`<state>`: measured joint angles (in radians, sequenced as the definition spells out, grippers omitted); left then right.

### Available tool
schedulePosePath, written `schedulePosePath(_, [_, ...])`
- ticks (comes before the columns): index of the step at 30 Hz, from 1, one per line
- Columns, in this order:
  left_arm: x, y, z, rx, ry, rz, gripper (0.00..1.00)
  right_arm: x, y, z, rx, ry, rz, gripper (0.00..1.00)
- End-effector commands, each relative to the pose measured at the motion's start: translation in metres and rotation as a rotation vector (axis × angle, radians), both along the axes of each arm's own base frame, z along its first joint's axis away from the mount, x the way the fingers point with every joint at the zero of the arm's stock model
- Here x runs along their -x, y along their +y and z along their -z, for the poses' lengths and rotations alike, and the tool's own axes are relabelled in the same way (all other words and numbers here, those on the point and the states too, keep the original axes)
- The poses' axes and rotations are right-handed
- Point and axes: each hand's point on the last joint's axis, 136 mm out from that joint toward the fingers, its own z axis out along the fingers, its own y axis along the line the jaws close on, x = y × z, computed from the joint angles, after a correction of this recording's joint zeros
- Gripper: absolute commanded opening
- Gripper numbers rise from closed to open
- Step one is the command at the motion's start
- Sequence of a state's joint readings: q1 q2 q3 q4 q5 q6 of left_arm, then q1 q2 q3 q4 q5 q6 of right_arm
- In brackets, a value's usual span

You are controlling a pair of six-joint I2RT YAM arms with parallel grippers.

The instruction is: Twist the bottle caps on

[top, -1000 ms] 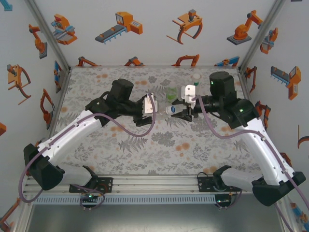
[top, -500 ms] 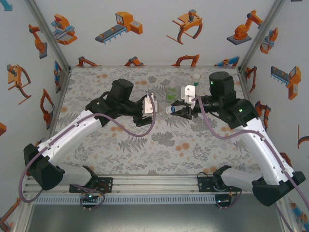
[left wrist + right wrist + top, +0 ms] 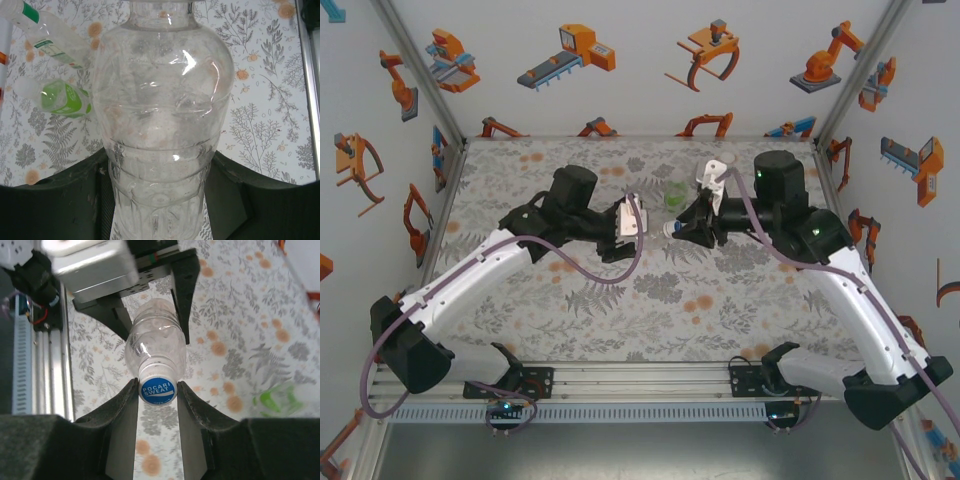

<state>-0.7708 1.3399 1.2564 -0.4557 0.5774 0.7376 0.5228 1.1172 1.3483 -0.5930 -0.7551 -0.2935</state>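
Overhead, left gripper [image 3: 638, 224]: clamped on the body of a clear bottle [image 3: 655, 228], held sideways above the floral table [image 3: 570, 310], neck toward the right arm.
Overhead, blue cap [image 3: 669, 229]: sat on the clear bottle's mouth, over mid-table between the two arms.
Overhead, right gripper [image 3: 682, 228]: met the capped end head-on; finger spacing was not readable from this height.
Overhead, green bottle [image 3: 675, 195]: on the table just behind the two grippers, apart from both.
Left wrist, clear bottle: ran up the centre of the view, its ribbed lower body pressed between the two dark left fingers [image 3: 55, 200], one on each side.
Left wrist, green bottle: seen at left over the floral table, whitish end pointing left; upright or lying could not be told.
Left wrist, labelled bottle [image 3: 55, 45]: clear, with a whitish label and a green cap [image 3: 30, 12], in the upper left corner just beyond the green bottle.
Right wrist, blue cap: printed POCARI SWEAT, faced the camera, pinched between the right fingers [image 3: 120, 410], with a pad touching each side.
Right wrist, left gripper: behind the bottle, a finger on either side of its body.
Right wrist, green bottle: blurred, near the right edge, on the table.
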Motion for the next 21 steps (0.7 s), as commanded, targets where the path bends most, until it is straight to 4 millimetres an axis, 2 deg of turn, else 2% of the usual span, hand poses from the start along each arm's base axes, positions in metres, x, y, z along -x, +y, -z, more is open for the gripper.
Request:
schedulePosePath(1, [-0.009, -0.011, -0.021, 0.081, -0.048, -0.004, 0.0, -0.02, -0.001, 0.005, -0.14, 0.418, 0.252, 0.16])
schedulePosePath(4, [-0.016, -0.013, -0.017, 0.068, -0.053, -0.021, 0.0, -0.035, -0.008, 0.015, -0.23, 0.696, 0.444, 0.05])
schedulePosePath(6, [-0.019, -0.015, -0.017, 0.074, -0.062, -0.03, 0.0, -0.042, -0.018, 0.032, -0.242, 0.865, 0.599, 0.04])
schedulePosePath(10, [-0.025, -0.019, -0.017, 0.083, -0.079, -0.048, 0.0, -0.039, -0.036, 0.073, -0.204, 1.187, 0.871, 0.02])
schedulePosePath(13, [-0.026, -0.023, -0.011, 0.056, -0.085, -0.034, 0.0, -0.037, -0.03, 0.088, -0.227, 1.374, 0.927, 0.11])
schedulePosePath(15, [-0.023, -0.024, -0.005, 0.027, -0.103, -0.017, 0.0, -0.039, -0.021, 0.09, -0.262, 1.457, 0.902, 0.14])
schedulePosePath(21, [-0.018, -0.023, 0.0, 0.017, -0.133, 0.006, 0.0, -0.044, -0.019, 0.091, -0.292, 1.48, 0.911, 0.16])
